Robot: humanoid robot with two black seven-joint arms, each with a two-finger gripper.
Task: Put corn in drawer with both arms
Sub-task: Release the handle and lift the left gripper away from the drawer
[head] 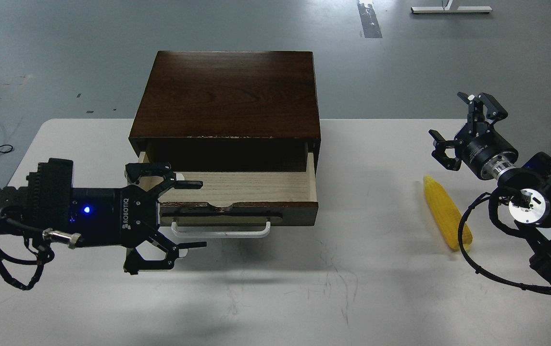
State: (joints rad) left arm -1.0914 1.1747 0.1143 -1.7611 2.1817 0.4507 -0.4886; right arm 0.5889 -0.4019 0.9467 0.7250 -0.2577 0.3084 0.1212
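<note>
drawer (237, 187) of the dark wooden box (230, 96) stands pulled out toward the near edge of the white desk (352, 288), pale wood floor bare and waiting. left hand (194, 215), black with two fingers, is spread wide at the drawer's left front corner, one finger over the rim, one below the white bar handle (221, 232), gripping nothing; moving quickly away from the already open drawer. "robotiq" reads in white on its body. yellow ribbed plastic corn cob (446, 214) lies flat near the desk's right edge, well apart from the drawer. right hand (460, 125) hovers above and beyond the corn, fingers wide and empty, seemingly poised to descend. small print on its wrist is unreadable.
</note>
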